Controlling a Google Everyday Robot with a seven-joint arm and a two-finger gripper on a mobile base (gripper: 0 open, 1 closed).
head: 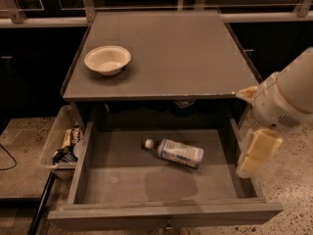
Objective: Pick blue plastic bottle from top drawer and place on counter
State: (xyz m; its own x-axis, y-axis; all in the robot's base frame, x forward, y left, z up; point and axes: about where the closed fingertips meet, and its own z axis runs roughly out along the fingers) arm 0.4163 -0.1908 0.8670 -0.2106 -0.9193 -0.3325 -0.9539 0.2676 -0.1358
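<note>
The blue plastic bottle [177, 152] lies on its side in the middle of the open top drawer [156, 180], with its white cap pointing left. My gripper [257, 153] hangs from the white arm at the right, over the drawer's right wall. It is to the right of the bottle and apart from it, and holds nothing that I can see. The grey counter [176, 53] is above the drawer.
A white bowl [107, 59] stands on the left part of the counter. A clear plastic bin [61, 143] of snack packets sits on the floor to the left of the drawer. The drawer's front panel [166, 213] juts out at the bottom. Speckled floor lies to the right.
</note>
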